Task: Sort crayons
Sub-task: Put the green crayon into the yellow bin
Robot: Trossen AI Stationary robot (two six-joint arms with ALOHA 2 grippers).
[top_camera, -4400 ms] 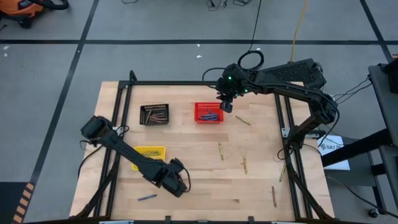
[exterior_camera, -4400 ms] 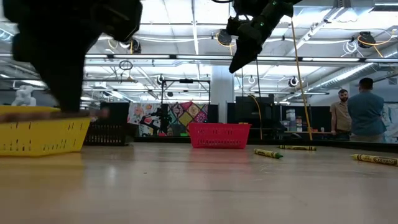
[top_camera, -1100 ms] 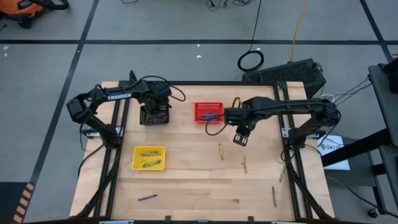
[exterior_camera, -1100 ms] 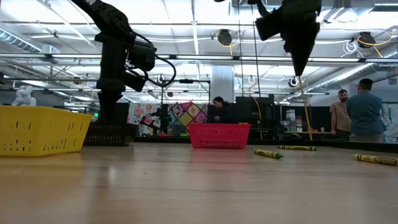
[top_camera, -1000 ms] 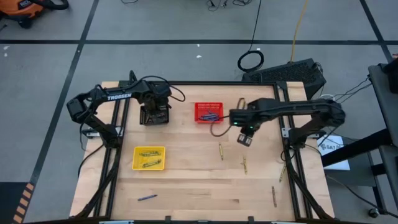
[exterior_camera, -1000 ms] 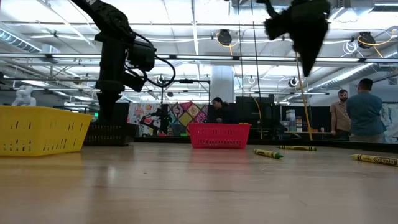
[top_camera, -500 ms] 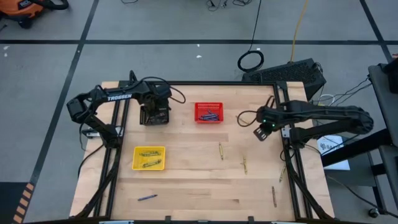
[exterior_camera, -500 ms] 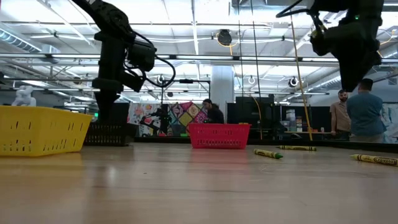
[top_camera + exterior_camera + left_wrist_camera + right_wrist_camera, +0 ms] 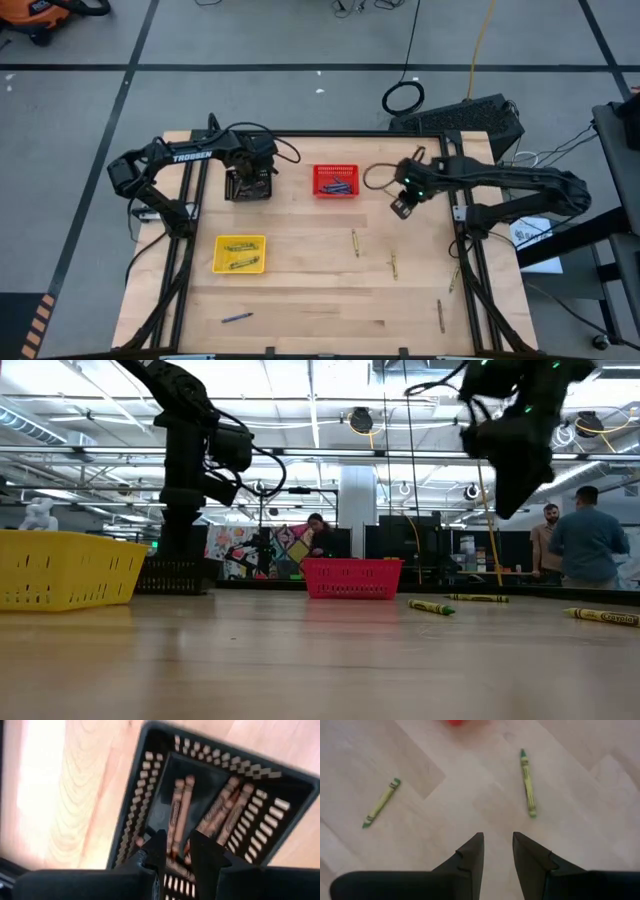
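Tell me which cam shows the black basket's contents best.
Left wrist view: it looks straight into the black basket, brown crayons clearly visible. In the high view the left gripper partly covers the basket. Low view shows only its side wall. Right wrist view misses it.

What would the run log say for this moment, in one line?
left hand: open over black basket | right hand: open, empty, above table | loose crayons: unsorted

Left arm: extended across the table's far left, its left gripper point(image 9: 251, 184) pointing straight down, dark fingers point(image 9: 156, 851) parted by a narrow gap with nothing between them. Right arm: reaching in from the right edge, right gripper point(image 9: 400, 206) raised, fingers point(image 9: 472, 855) slightly apart, empty.
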